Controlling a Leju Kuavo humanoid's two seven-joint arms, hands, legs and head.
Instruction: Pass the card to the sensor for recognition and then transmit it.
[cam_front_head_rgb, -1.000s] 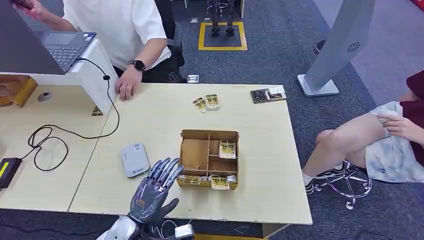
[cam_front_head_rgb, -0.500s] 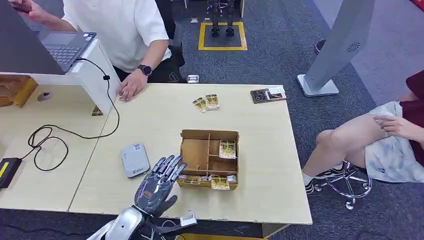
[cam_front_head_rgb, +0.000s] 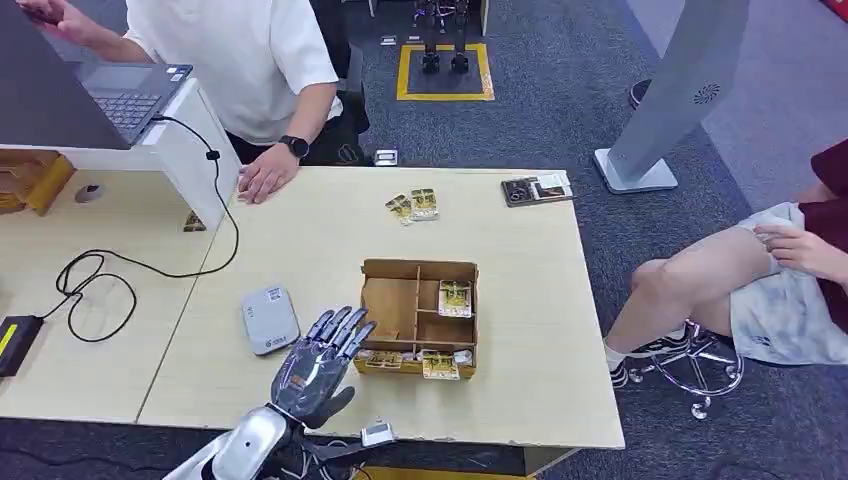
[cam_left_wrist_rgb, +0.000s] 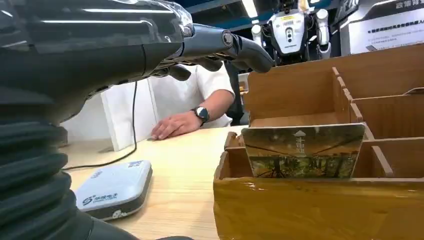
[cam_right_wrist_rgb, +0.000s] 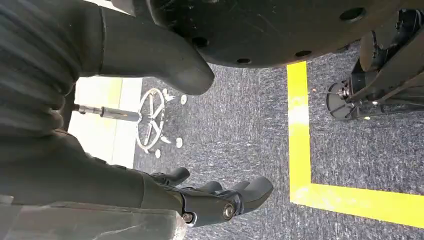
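- The left hand (cam_front_head_rgb: 312, 366) hovers over the near edge of the surface (cam_front_head_rgb: 300, 260), holding nothing, its fingers (cam_front_head_rgb: 340, 328) stretched out and slightly apart, their tips just short of the box's near left corner.
- The right hand (cam_right_wrist_rgb: 220, 197) hangs over carpet by a yellow floor line (cam_right_wrist_rgb: 300, 135); its fingers look stretched out, holding nothing, though the angle is poor.
- The sensor (cam_front_head_rgb: 269, 318), a flat grey pad, lies just left of the left hand, with bare wood between it and the box.
- The box (cam_front_head_rgb: 418, 317), open-topped and divided, sits mid-surface. Cards stand upright in its near row, and another card (cam_front_head_rgb: 455, 297) lies in a right compartment.
- Open wood runs from the box to the right edge and to the far edge.
- Loose cards (cam_front_head_rgb: 414, 205) lie near the far edge, a dark card holder (cam_front_head_rgb: 537, 188) at the far right corner.
- A person's hand (cam_front_head_rgb: 264, 176) rests on the far left edge; a cable (cam_front_head_rgb: 150, 262) loops further left.
- A seated person's knee (cam_front_head_rgb: 660, 275) is beyond the right edge.
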